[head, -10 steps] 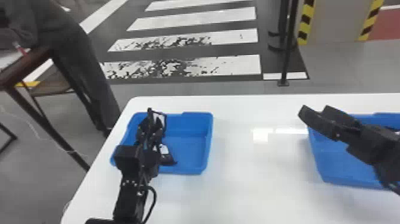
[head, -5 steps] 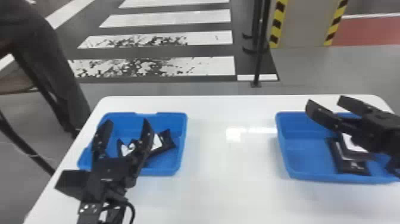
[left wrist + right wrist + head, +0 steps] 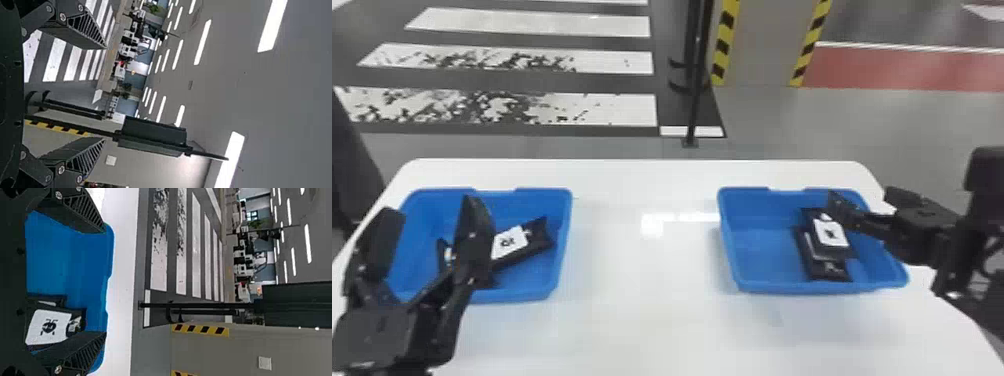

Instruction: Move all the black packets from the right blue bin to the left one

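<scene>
In the head view my left gripper (image 3: 431,211) is open, raised over the left part of the left blue bin (image 3: 563,250). Inside that bin lies a black packet (image 3: 539,233) with a white label, partly hidden by a finger; another dark item is beside it. My right gripper (image 3: 861,197), open too, is above the far right part of the right blue bin (image 3: 724,240). Several black packets (image 3: 824,270) overlap there, the upper one white-labelled. The left wrist view shows the left gripper (image 3: 105,94) holding nothing. In the right wrist view, the right gripper (image 3: 105,282) is apart from the labelled packet (image 3: 49,327).
Both bins stand on a white table (image 3: 642,280), with a wide stretch of tabletop between them. Beyond the far edge a thin black post (image 3: 693,110) rises from the floor. A dark-clothed person is at the left edge.
The head view has swung right. My left gripper has come up out of the left bin and leftward, its fingers now apart. My right gripper has moved from the right bin's left side over its packets.
</scene>
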Motion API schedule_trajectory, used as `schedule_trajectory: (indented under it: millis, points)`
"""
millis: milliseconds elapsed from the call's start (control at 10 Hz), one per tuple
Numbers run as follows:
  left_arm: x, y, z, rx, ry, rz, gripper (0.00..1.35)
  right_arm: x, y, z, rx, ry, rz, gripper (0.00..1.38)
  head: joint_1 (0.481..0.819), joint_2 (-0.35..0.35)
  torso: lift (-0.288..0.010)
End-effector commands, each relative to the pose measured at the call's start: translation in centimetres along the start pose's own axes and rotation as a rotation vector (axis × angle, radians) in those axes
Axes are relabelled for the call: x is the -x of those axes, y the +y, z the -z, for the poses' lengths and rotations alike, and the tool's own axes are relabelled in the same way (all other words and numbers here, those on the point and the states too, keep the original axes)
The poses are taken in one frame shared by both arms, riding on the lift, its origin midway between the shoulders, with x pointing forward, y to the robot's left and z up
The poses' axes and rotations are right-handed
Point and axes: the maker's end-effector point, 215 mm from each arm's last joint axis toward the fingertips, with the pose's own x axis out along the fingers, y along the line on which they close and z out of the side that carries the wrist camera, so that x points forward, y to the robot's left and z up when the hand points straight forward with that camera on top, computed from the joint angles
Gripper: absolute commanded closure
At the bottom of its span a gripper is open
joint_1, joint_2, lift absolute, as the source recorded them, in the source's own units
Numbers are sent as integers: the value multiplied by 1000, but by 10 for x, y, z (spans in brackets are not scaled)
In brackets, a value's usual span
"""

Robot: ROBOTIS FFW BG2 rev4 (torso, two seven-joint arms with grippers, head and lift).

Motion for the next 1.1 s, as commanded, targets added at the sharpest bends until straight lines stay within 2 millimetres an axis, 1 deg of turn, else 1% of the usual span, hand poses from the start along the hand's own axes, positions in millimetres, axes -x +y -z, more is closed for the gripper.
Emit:
schedule_trajectory:
  millis: [0,200,400,600,700,800,1000]
  points:
    - [2,-5,-2,22,0,2,223,-5,-24,24,-29,33,41,107,695,-118,-140]
    - [3,-12,8,38,28,17,223,-17,-45,50,-64,75,67,108,695,-157,-140]
    - [2,-16,10,56,33,27,223,-23,-61,67,-91,100,89,173,695,-194,-140]
    - [1,-19,12,57,41,34,223,-30,-78,85,-101,137,127,177,695,-213,-140]
    - [1,-20,13,57,44,37,223,-33,-90,94,-98,159,157,176,695,-225,-140]
    - [1,-22,14,59,48,44,223,-41,-99,102,-106,173,172,176,695,-240,-140]
    - [1,-23,15,60,51,47,225,-58,-93,113,-135,180,147,176,695,-258,-140]
